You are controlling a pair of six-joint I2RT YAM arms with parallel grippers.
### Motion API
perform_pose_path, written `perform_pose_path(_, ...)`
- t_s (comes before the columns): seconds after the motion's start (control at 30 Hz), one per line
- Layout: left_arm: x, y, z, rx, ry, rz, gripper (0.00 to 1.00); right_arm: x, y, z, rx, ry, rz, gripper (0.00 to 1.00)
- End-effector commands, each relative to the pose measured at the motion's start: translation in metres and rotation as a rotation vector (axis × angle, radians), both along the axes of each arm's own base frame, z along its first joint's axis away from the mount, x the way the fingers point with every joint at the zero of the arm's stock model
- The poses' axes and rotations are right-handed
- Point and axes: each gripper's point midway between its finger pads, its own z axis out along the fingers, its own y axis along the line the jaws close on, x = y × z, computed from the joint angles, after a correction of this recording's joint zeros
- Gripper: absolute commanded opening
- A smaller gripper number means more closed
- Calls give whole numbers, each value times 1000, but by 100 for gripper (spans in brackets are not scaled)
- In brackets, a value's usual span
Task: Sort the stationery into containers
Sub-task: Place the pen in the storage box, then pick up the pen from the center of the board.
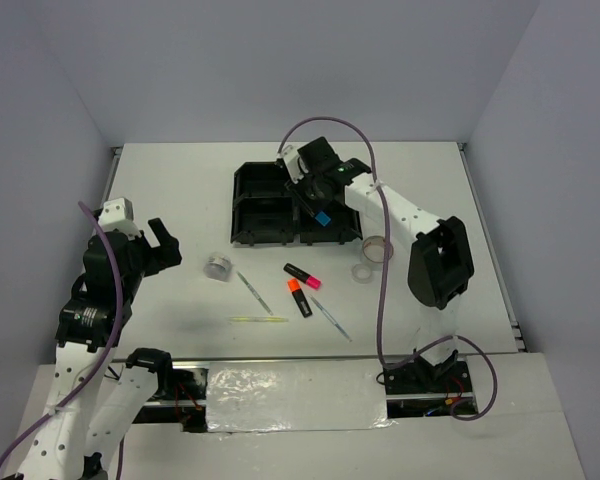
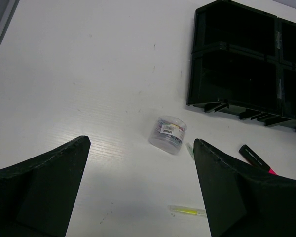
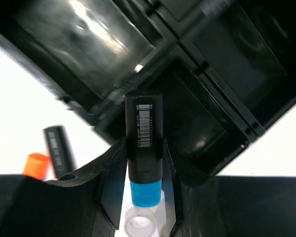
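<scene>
Binning in progress: blue-capped highlighter point(image 3: 144, 129) clamped in right gripper point(image 3: 143, 150), held over tray point(image 1: 260, 186); release into a compartment judged next. Left gripper point(image 2: 142, 142) spread apart.

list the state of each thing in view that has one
black plastic four-compartment tray, visible compartments look empty
blue-capped black highlighter, gripped, above the tray
right gripper, shut on blue-capped black highlighter
left gripper, open, empty
pink-capped black highlighter, lying on table
orange-capped black highlighter, lying on table
clear round tub, resting on table
</scene>
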Motion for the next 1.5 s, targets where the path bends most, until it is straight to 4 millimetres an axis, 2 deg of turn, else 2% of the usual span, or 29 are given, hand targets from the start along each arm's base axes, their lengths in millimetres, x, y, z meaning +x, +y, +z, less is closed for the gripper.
perform_pose_path(0.0, 5, -3, 10, 6, -49, -26, 99, 23, -18, 10, -54, -70, -56, 35)
perform_pose_path(0.03, 5, -4, 11, 6, -50, -29, 99, 28, -19, 9, -57, -82, -74, 51)
perform_pose_path(0.07, 5, -4, 10, 5, -47, -32, 99, 30, -20, 3, -64, -71, -88, 55)
perform_pose_path(0.17, 5, -5, 11, 5, -50, -35, 99, 31, -16, 9, -42, -58, -99, 73)
perform_pose_path(0.23, 5, -5, 11, 4, -53, -37, 99, 28, -13, 21, -9, -67, -99, 81)
perform_pose_path(0.27, 5, -5, 12, 4, -55, -35, 99, 25, -11, 26, 16, -66, -109, 95)
perform_pose_path(0.3, 5, -5, 11, 4, -53, -33, 99, 17, -9, 34, 51, -60, -103, 97)
perform_pose_path(0.33, 4, -4, 11, 4, -55, -32, 99, 9, -8, 36, 71, -43, -99, 97)
perform_pose_path(0.37, 4, -4, 13, 4, -59, -32, 99, -5, 2, 38, 120, -15, -74, 96)
perform_pose_path(0.4, 4, -4, 13, 4, -59, -30, 99, -33, 6, 31, 164, 39, -17, 92)
perform_pose_path(0.43, 3, -4, 12, 3, -60, -30, 99, -43, 16, 32, 203, 28, 17, 90)
perform_pose_path(0.47, 3, -4, 13, 3, -61, -28, 99, -73, 16, 15, 197, 65, 44, 88)
perform_pose_path(0.5, 3, -4, 13, 2, -64, -30, 99, -77, 19, 12, 211, 36, 43, 78)
perform_pose_path(0.53, 3, -4, 14, 3, -66, -32, 99, -84, 19, 4, 214, 43, 23, 73)
perform_pose_path(0.57, 3, -5, 14, 2, -67, -36, 99, -100, 12, -14, 192, 68, 11, 67)
perform_pose_path(0.6, 3, -6, 13, 1, -65, -39, 99, -104, 18, -19, 198, 53, 7, 61)
perform_pose_path(0.63, 4, -7, 13, 0, -63, -45, 99, -109, 19, -24, 204, 62, -3, 59)
perform_pose_path(0.67, 4, -7, 13, -1, -63, -47, 99, -117, 16, -39, 186, 80, -10, 57)
perform_pose_path(0.73, 4, -8, 12, -2, -60, -49, 99, -122, 23, -47, 182, 69, -16, 58)
perform_pose_path(0.8, 3, -6, 13, -1, -62, -43, 99, -130, 28, -64, 162, 104, 0, 58)
perform_pose_path(0.93, 1, -5, 15, -1, -75, -35, 99, -132, 30, -96, 84, 142, -15, 57)
perform_pose_path(1.17, 1, -7, 14, -1, -72, -44, 99, -124, 30, -120, 32, 146, -40, 55)
perform_pose_path(1.3, 0, -8, 15, -2, -78, -49, 99, -125, 27, -136, 5, 166, -45, 53)
perform_pose_path(1.4, 0, -9, 16, -2, -79, -52, 99, -127, 26, -146, -12, 188, -43, 50)
perform_pose_path(1.47, 0, -9, 15, -2, -78, -52, 99, -131, 29, -149, -1, 211, -59, 43)
